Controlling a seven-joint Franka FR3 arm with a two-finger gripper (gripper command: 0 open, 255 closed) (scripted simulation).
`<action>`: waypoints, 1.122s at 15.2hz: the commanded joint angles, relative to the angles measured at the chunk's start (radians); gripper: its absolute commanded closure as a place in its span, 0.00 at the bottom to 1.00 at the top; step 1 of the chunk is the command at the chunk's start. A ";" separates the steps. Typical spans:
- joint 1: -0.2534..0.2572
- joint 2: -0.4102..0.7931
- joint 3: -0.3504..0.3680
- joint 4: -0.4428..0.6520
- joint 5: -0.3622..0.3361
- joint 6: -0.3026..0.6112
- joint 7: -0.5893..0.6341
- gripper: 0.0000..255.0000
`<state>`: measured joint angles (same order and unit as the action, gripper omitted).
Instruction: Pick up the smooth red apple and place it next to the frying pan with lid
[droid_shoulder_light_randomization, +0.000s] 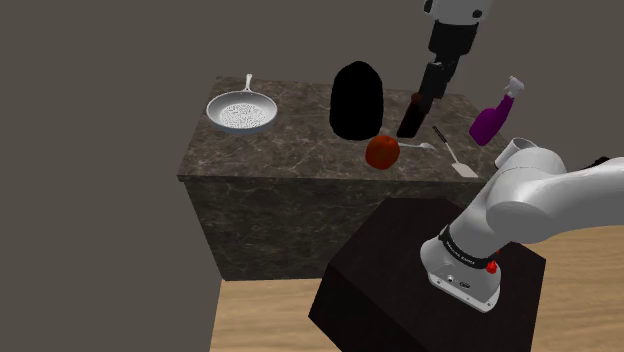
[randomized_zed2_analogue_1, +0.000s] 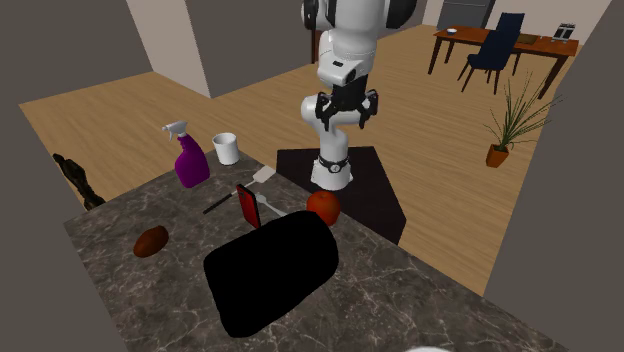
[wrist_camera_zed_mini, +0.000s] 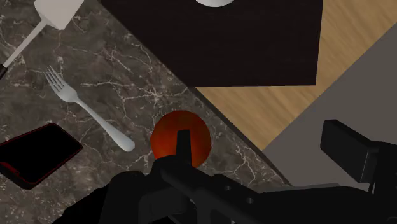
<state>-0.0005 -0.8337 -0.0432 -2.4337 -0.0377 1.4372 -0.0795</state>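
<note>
Apple (wrist_camera_zed_mini: 164, 140), round, glossy red, sits on marble counter (wrist_camera_zed_mini: 133, 70); gripper (wrist_camera_zed_mini: 261, 135) fingers spread apart.

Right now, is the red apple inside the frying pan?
No, the red apple rests on the dark counter beside the fork, well apart from the frying pan.

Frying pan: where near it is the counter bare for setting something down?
Bare dark marble counter between the silvery round frying pan and the black rounded shape. Crowded around the round red apple, grey fork, white spatula.

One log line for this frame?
phase: pre-grasp | pincer: open, above counter | apple: on counter, unheld | frying pan: apart from apple
</note>
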 joint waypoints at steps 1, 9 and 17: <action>0.000 0.000 0.000 0.000 0.000 0.000 0.000 0.00; -0.178 0.035 -0.020 -0.226 0.080 0.397 0.339 0.00; -0.235 0.092 -0.023 -0.354 0.116 0.636 0.450 0.00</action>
<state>-0.2356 -0.7481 -0.0659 -2.7783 0.0773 2.0560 0.3704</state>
